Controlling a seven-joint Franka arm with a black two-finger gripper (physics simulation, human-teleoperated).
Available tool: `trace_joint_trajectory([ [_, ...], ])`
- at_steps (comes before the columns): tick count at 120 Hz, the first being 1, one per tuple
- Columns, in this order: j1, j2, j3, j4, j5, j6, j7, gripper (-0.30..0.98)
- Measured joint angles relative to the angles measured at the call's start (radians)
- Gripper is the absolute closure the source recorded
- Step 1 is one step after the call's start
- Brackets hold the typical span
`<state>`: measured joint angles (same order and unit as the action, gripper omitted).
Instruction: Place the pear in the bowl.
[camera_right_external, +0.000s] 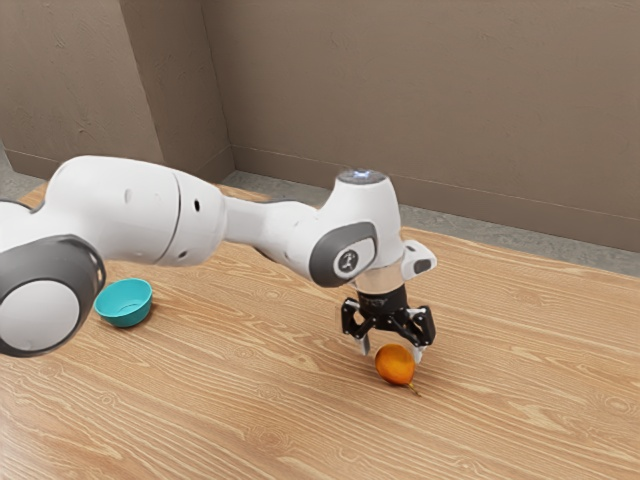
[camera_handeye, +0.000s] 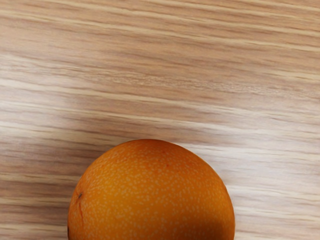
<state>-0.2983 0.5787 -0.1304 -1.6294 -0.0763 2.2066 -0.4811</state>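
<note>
The shiny orange pear (camera_right_external: 395, 364) is nearest, lying on its side on the brown wooden bench (camera_right_external: 250, 410), with its thin stem (camera_right_external: 415, 390) pointing away from the claw. The black two-sided claw (camera_right_external: 391, 351) is open wide, right down by the pear's fat end. It isn't holding anything.

I think grabbing is the next job, and it could go wrong. The pear's fat part is round, so if the claw shuts too high or off to one side, the pear might pop out or roll off. If one side bumps it first, it could spin around its stem.

Far off at the exterior view's left is the round teal bowl (camera_right_external: 124, 319). That's a long trip, so a loose grip might let the pear drop. If the claw goes over too low, the pear could hit the rim and tip the bowl.
</note>
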Motion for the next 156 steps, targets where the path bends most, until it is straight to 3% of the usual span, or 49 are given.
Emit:
trace_joint_trajectory([
  [92, -0.003, 0.028, 0.005, -0.064, 0.010, 0.155, -0.025, 0.02],
  [156, -0.010, 0.031, 0.005, -0.066, 0.014, 0.170, -0.040, 0.30],
])
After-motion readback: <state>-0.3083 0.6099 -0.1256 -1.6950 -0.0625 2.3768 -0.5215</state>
